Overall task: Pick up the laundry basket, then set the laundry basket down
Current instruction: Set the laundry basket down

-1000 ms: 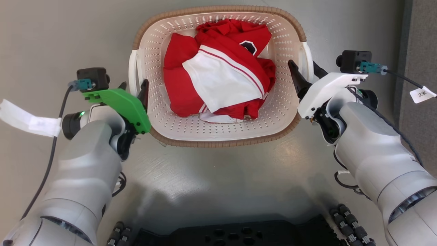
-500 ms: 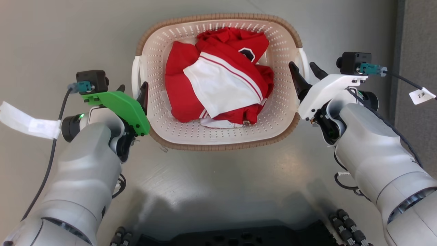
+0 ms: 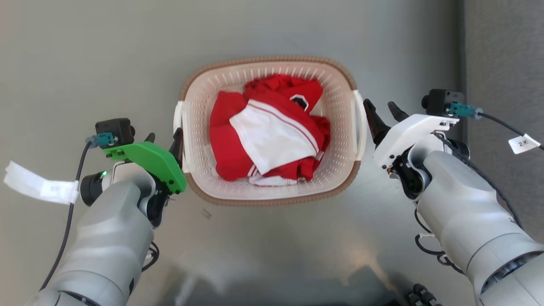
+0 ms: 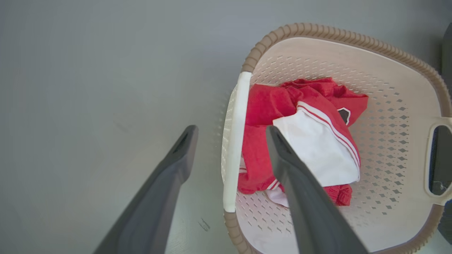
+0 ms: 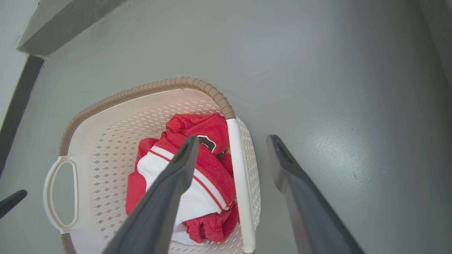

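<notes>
The laundry basket (image 3: 267,58) stands on the grey floor, cream with perforated walls and a brown rim, holding red and white clothes (image 3: 272,136). My left gripper (image 3: 164,138) is open, hovering over the basket's white left handle (image 3: 178,123). In the left wrist view that handle (image 4: 235,148) runs between the spread fingers of the left gripper (image 4: 231,128), well below them. My right gripper (image 3: 379,106) is open beside the right handle (image 3: 360,123). In the right wrist view the handle (image 5: 236,162) lies below the right gripper (image 5: 232,138).
A darker grey strip (image 3: 501,63) runs along the right side of the floor. A wall base with dark skirting (image 5: 21,88) lies beyond the basket's far side. Part of my dark wheeled base (image 3: 418,293) shows at the bottom edge.
The whole head picture has shifted: the camera has risen, and the basket looks smaller and lower. Both open grippers have come up off the handles they straddled closely before.
</notes>
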Motion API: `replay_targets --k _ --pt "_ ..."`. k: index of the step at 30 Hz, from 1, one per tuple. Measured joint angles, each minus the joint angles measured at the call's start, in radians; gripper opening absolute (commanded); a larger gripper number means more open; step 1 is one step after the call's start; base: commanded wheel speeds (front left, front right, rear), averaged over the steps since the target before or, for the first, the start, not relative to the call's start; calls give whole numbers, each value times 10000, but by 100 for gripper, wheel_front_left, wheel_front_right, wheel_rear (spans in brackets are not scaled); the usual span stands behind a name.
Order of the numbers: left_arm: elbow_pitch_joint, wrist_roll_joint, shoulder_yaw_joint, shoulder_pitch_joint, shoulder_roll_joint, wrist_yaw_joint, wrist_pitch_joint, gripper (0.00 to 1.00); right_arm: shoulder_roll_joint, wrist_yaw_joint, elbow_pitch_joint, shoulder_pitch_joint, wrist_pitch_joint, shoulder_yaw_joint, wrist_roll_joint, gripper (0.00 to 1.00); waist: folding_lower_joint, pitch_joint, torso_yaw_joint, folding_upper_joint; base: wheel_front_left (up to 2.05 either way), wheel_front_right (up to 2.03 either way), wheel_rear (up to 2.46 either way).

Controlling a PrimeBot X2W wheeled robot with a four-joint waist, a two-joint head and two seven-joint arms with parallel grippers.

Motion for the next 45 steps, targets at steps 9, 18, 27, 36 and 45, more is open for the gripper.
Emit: replay_targets --k 9,18,27,36,45 --pt "-205 -15 163 507 385 0 -224 100 29 2 -692 81 0 -188 -594 100 0 -1237 -194 0 0 0 0" --pt "-1047 176 58 966 742 -2 -244 100 -221 2 -1406 1081 0 -677 -1058 100 0 -2523 -361 0 0 0 0" --pt "-2226 566 811 1301 1237 -2 -244 100 -270 12 -2435 1799 2 -1202 -1628 100 0 -3681 -421 0 0 0 0" --pt "-3793 1546 2033 2360 1569 42 -244 100 -740 -309 -4195 2778 2 -2378 -2510 100 0 -4985 -427 0 0 0 0" --pt "-5933 2886 3189 3761 1720 309 -247 100 -811 -635 -6128 4096 0 -3173 -3632 100 -1 -6151 -377 0 0 0 0"
